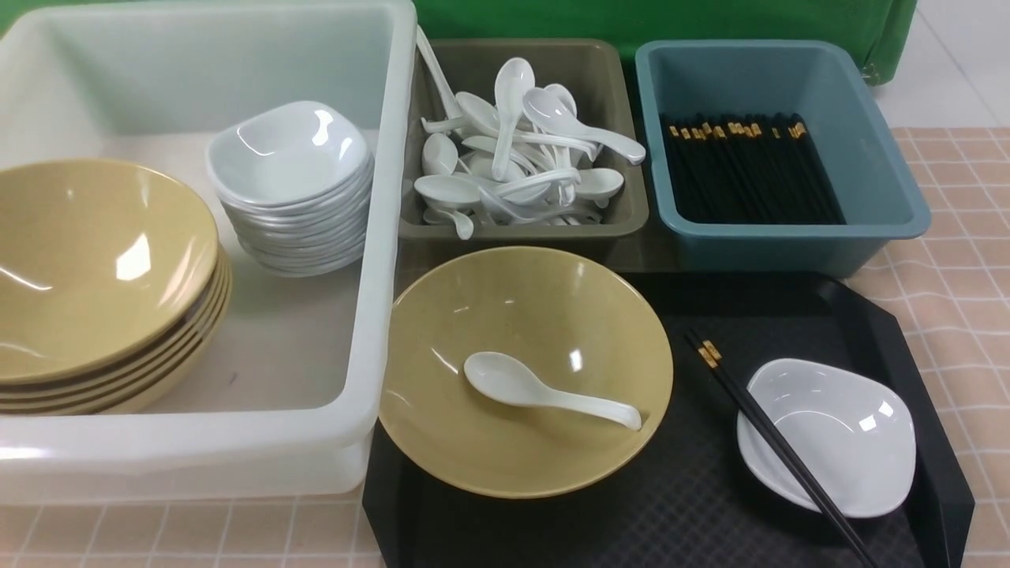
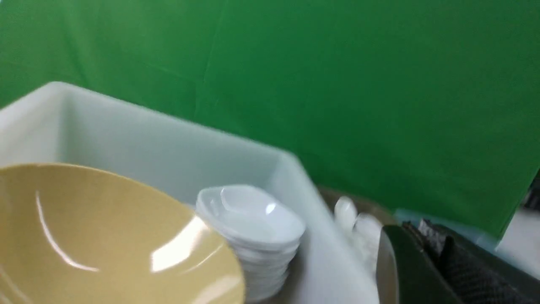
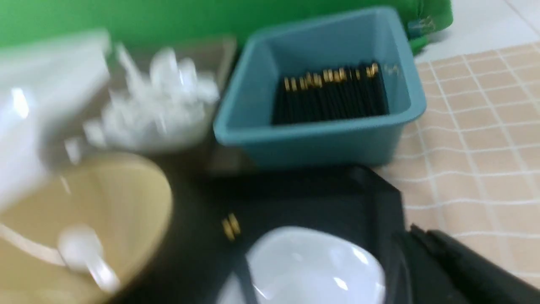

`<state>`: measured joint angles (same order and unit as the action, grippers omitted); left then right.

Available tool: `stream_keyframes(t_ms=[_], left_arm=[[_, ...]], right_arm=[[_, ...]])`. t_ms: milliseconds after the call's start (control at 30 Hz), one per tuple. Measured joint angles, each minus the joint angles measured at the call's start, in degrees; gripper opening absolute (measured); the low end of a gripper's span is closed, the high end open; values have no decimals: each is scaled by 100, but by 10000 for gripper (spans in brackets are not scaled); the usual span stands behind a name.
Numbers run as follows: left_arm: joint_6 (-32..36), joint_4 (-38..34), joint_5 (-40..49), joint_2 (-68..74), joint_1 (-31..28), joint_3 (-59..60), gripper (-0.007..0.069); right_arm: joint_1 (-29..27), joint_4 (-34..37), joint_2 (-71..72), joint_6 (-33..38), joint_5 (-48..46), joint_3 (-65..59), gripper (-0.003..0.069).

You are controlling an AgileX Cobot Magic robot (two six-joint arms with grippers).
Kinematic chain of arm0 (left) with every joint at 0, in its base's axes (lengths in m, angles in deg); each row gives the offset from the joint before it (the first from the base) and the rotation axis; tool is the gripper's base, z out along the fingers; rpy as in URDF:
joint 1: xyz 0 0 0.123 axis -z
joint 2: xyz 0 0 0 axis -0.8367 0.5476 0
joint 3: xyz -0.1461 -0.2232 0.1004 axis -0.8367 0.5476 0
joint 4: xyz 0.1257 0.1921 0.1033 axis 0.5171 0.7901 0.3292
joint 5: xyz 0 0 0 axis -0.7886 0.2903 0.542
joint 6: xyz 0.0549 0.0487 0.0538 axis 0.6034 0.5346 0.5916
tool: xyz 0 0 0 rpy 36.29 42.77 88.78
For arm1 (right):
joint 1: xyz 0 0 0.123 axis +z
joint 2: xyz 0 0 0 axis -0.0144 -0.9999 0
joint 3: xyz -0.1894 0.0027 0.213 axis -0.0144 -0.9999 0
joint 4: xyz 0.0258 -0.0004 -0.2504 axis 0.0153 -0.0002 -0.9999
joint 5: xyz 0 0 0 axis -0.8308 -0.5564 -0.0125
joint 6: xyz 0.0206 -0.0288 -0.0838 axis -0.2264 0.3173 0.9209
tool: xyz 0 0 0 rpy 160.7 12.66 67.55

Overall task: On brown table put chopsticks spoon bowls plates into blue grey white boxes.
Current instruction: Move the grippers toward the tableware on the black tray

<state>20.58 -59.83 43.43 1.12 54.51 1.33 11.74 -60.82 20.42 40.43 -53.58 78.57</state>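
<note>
On the black tray [image 1: 671,489] stands a yellow bowl [image 1: 552,315] with a white spoon [image 1: 544,392] in it. Beside it a pair of black chopsticks [image 1: 777,442] lies across a white plate [image 1: 852,442]. The white box [image 1: 390,237] holds stacked bowls [image 1: 87,268] and stacked plates [image 1: 288,158]. The grey box [image 1: 600,59] holds several spoons, the blue box [image 1: 868,142] several chopsticks. Neither gripper shows in the front view. My left gripper [image 2: 422,230] is shut and empty, near the white box [image 2: 168,139]. My right gripper [image 3: 415,232] is shut and empty, beside the plate [image 3: 312,270].
The checked brown table [image 1: 963,205] shows to the right of the tray and the blue box. A green backdrop [image 1: 631,20] stands behind the boxes. The three boxes sit close together, and the tray butts against the white box's side.
</note>
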Motion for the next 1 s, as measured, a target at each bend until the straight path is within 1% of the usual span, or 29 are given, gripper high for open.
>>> stream_keyframes(t_ms=[33,100,133,200,300,367,433,467,500,533,567,600,633,700,733,767,833,867,900,933,1000], left_arm=[[130,385,542,525,0,-413,2],[254,893,1441,1439,0,-1061,2],[269,944,1542,1439,0,-1131,2],[415,1421,2842,2703,98,-2027,2],[494,1594,3534,3534,503,-2667,2],[561,1621,3663,4028,1003,-2962,2],[619,1621,3691,4241,1299,-3074,2],[725,1621,3702,4517,1738,-3197,2],[792,1621,3706,4709,2051,-3255,2],[888,1621,3687,4898,2357,-3331,2],[900,1621,3680,4972,2475,-3343,2],[962,1621,3575,5263,2914,-3419,2],[1004,1607,3464,5433,3157,-3468,2],[1073,1594,3237,5749,3559,-3503,2],[1085,1594,3199,5777,3592,-3510,2],[1178,1587,3065,5952,3782,-3515,2],[1288,1582,2950,6159,3949,-3515,2],[1348,1568,2931,6262,3992,-3515,2],[1348,1568,2924,6280,3999,-3515,2],[1364,1555,2919,6376,4004,-3515,2],[1371,1575,2919,6468,4004,-3515,2]], right_arm=[[49,0,-405,513,-426,431,37],[73,0,-1152,1064,-1032,1000,36],[73,0,-1235,1179,-1189,1135,36],[73,6,-2430,1800,-2211,2026,36],[170,154,-3229,2092,-2829,2636,36],[327,379,-3756,2344,-2980,2911,36],[437,478,-3988,2474,-2992,2990,36],[649,587,-4322,2608,-2975,3050,37],[760,610,-4514,2634,-2956,3065,38],[913,630,-4694,2684,-2900,3077,40],[937,636,-4763,2693,-2886,3077,40],[1078,659,-4995,2717,-2772,3079,48],[1164,680,-5188,2725,-2663,3084,55],[1216,721,-5516,2725,-2462,3083,87],[1216,728,-5549,2725,-2423,3083,96],[1216,734,-5748,2703,-2328,3083,130],[1216,734,-6083,2675,-2236,3083,204],[1216,734,-6274,2661,-2212,3083,255],[1216,734,-6336,2662,-2204,3083,265],[1216,734,-6547,2635,-2183,3083,332],[1216,734,-6782,2613,-2138,3083,400]])
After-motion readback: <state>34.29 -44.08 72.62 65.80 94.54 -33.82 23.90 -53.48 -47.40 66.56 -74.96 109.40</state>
